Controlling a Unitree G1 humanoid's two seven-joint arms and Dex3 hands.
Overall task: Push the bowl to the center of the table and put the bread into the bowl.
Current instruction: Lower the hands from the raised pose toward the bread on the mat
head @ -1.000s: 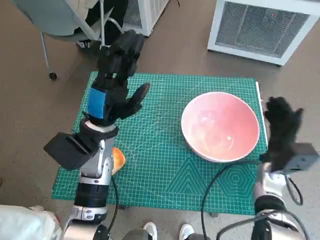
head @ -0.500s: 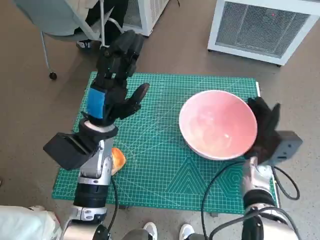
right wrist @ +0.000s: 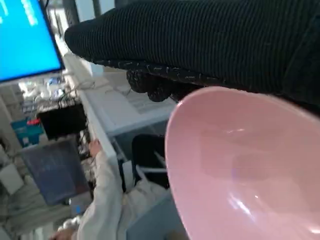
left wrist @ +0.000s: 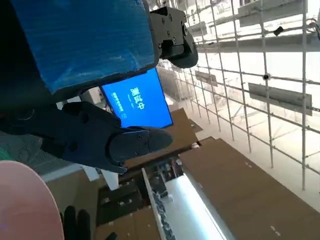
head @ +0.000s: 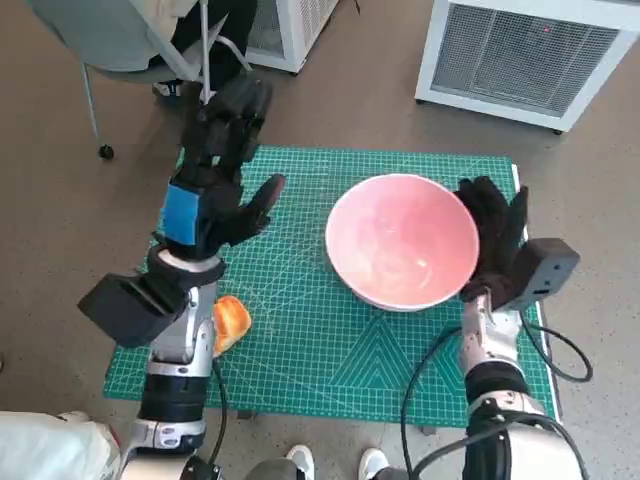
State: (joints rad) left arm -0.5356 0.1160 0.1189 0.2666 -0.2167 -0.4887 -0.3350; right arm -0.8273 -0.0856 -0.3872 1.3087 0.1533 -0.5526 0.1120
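A pink bowl [head: 402,240] stands on the green cutting mat [head: 300,350], right of the mat's middle. My gloved right hand [head: 495,243] presses flat against the bowl's right rim, fingers spread and holding nothing. The right wrist view shows the bowl [right wrist: 240,165] close under the glove [right wrist: 210,40]. An orange piece of bread [head: 231,320] lies at the mat's left side, partly hidden behind my left forearm. My left hand [head: 215,170] hovers above the mat's far left part, fingers apart and empty. The left wrist view shows the left hand [left wrist: 95,75] and a sliver of the bowl [left wrist: 25,205].
A white grilled appliance [head: 525,55] stands on the floor beyond the table's far right. A chair [head: 120,45] with a person seated sits at the far left. A black cable [head: 420,380] loops over the mat's near right edge. Feet [head: 335,462] show below.
My right hand moved left against the bowl's rim and the bowl slid left toward the mat's middle. My left hand shifted slightly left and nearer.
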